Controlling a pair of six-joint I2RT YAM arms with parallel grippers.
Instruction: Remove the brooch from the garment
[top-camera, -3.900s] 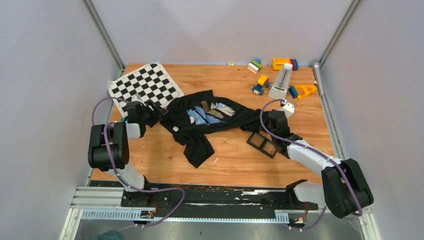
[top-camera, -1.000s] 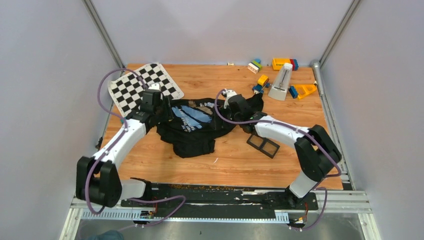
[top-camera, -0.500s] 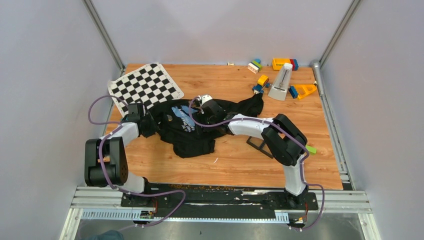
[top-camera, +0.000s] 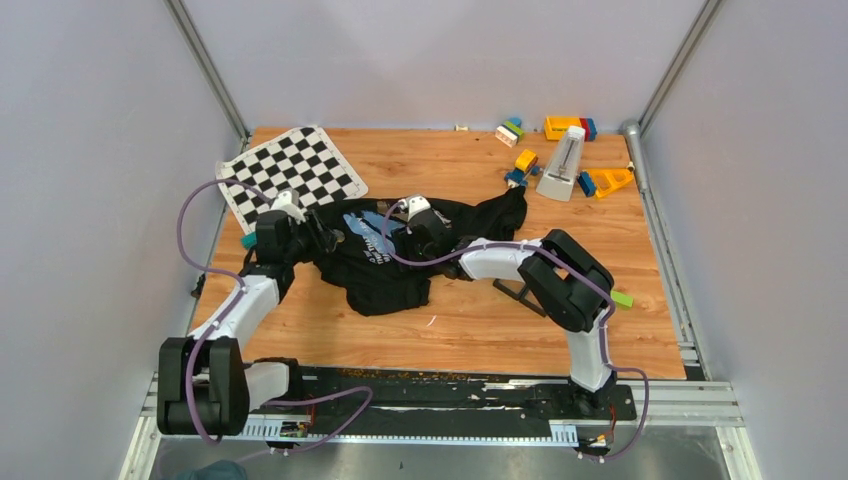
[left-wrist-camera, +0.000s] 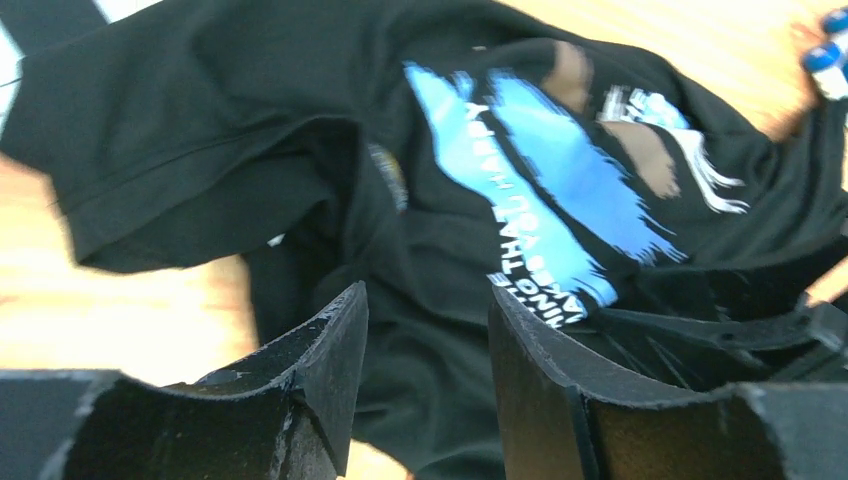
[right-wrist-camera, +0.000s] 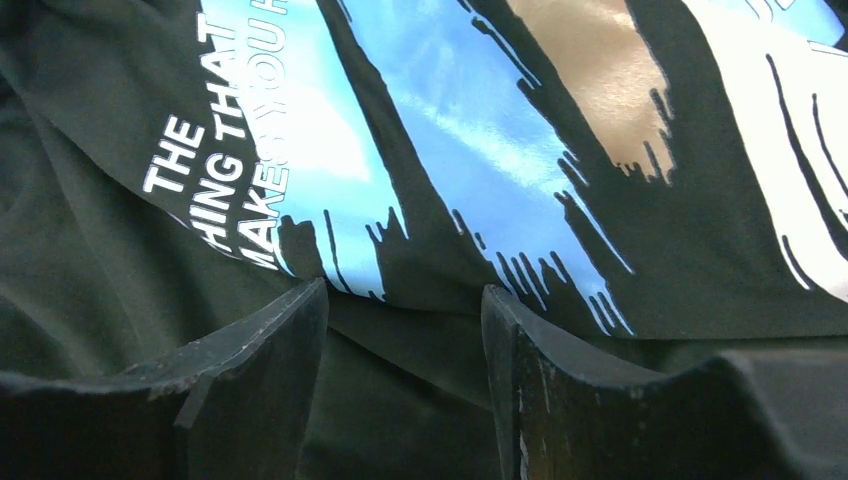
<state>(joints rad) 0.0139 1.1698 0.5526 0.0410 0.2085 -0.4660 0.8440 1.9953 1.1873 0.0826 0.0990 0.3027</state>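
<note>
The garment is a black T-shirt with a blue and white print, lying crumpled mid-table. In the left wrist view a small round pale disc, the brooch, sits half in a fold left of the print. My left gripper is at the shirt's left edge. Its jaws are open, with mostly cloth showing beyond them. My right gripper is over the print. It hangs low over a fold of the cloth, open and holding nothing.
A chequered mat lies at the back left, touching the shirt. Black square frames lie partly under my right arm. Toy blocks and a white metronome-shaped object stand at the back right.
Over the last second my right gripper swept left from the shirt's right sleeve to the print, and its jaws narrowed. My left gripper drew back, then came in again at the left edge.
</note>
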